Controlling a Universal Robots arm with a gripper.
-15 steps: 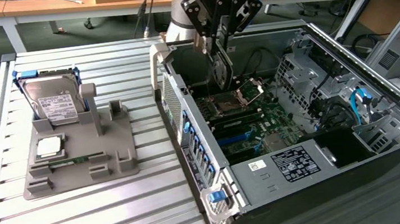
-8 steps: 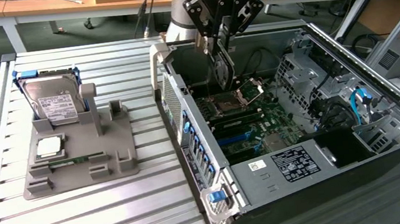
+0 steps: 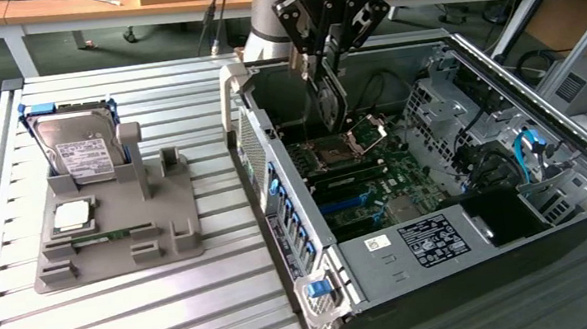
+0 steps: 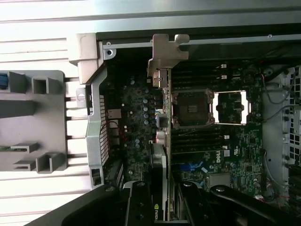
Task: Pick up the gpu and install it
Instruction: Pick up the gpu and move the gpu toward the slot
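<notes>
Over the open grey computer case [image 3: 260, 164] on the slatted metal counter [image 3: 122, 317], the black gripper [image 3: 327, 65] has its fingers [image 4: 138, 202] clamped on the thin flat black gpu [image 3: 329, 106], held upright. The wrist view shows its silver-grey bracket [image 4: 167, 49] near the case wall, and the exterior view shows its lower edge above the green motherboard [image 3: 373, 180].

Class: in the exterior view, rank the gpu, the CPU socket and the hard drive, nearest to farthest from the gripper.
1. gpu, gripped by the gripper, above the motherboard.
2. CPU socket, on the motherboard below.
3. hard drive, on the holder, exterior view's left.
</notes>
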